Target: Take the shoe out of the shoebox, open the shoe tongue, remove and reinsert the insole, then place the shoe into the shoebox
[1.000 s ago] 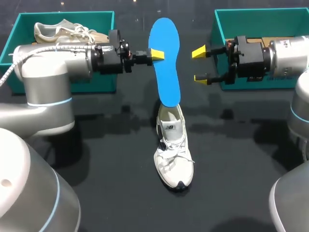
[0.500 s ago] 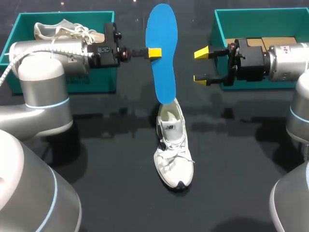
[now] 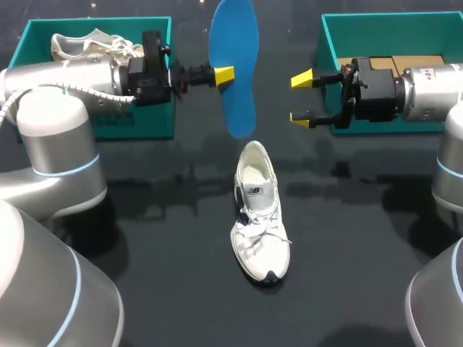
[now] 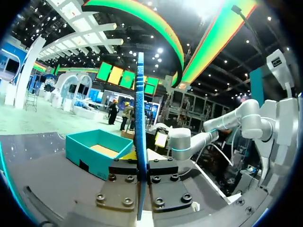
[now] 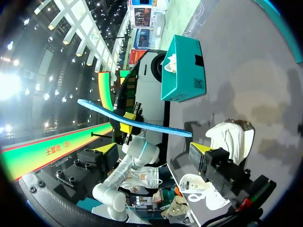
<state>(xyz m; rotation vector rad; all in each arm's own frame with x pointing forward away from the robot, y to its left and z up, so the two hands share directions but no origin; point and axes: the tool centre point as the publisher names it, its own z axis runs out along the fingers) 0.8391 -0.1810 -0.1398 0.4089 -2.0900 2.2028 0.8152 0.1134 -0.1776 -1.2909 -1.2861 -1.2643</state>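
Insole (image 3: 233,69) lifted clear of shoe (image 3: 259,217); left wrist view shows it edge-on.

The right hand (image 5: 154,151), fingers spread, faces the blue insole (image 5: 156,125) pinched by the left hand (image 5: 127,122); a white shoe (image 5: 232,137) lies on the bench (image 5: 265,71).

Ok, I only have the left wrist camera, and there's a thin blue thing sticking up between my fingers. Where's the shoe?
Observer: The white lace-up sneaker stands on the black table. It is below the flat blue foam insole that your left gripper holds, and the two are apart.
Operator: Is my other claw grabbing it too?
Observer: No. The right gripper is open beside the insole and not touching it.
Operator: Is there another shoe?
Observer: Yes, a pale second sneaker lies in the teal shoebox on the left.
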